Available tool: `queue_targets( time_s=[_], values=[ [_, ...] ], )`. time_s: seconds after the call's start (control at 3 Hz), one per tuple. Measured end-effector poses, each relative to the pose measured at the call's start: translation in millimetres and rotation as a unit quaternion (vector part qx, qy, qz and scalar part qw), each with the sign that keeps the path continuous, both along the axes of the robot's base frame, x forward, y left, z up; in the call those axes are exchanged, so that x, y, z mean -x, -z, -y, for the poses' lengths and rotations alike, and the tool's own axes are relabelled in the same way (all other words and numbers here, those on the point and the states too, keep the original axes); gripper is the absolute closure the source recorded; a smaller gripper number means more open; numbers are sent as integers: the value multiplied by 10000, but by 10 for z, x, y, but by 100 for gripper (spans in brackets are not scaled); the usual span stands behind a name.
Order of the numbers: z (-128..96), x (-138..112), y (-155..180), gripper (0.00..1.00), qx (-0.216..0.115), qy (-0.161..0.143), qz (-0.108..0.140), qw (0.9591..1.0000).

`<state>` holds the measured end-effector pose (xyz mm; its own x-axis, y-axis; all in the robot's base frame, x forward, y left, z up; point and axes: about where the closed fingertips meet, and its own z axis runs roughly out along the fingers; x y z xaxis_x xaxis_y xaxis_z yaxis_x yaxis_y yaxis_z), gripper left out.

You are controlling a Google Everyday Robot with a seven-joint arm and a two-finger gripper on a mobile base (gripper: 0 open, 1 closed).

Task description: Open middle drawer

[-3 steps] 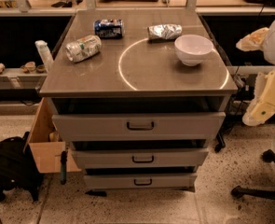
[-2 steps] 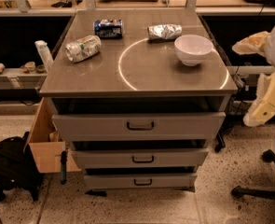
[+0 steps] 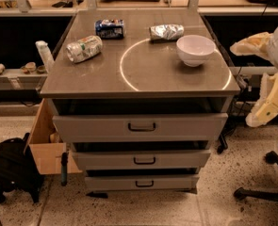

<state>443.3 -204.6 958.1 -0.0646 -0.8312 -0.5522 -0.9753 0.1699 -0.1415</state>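
At the cabinet front, the middle drawer [image 3: 176, 159] lies between the taller top drawer [image 3: 185, 126] and the slim bottom drawer [image 3: 176, 182]; the gripper [image 3: 265, 108] hangs far right, well apart, fully open

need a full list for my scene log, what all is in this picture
grey metal cabinet top: 1, grey with a pale ring, centre
grey metal middle drawer: 1, grey, dark loop handle, between the other two
taller grey top drawer: 1, grey, uppermost
slim grey bottom drawer: 1, grey, lowest
white round bowl: 1, white, right on the top
crushed silver-green can: 1, silver-green, left on the top
crushed blue can: 1, blue, back of the top
crumpled silver packet: 1, silver, back, near the bowl
brown cardboard box: 1, brown, floor, left of the cabinet
black backpack: 1, black, floor, far left
robot's cream tool: 1, cream, right edge, apart from the drawers
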Motion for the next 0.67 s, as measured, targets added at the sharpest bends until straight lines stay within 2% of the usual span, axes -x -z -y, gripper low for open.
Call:
queue_targets(
  time_s=[0.33, 0.67],
  values=[
    [26, 19, 69, 0, 14, 93, -17, 10000],
    [135, 48, 348, 0, -126, 131, -156, 9997]
  ],
)
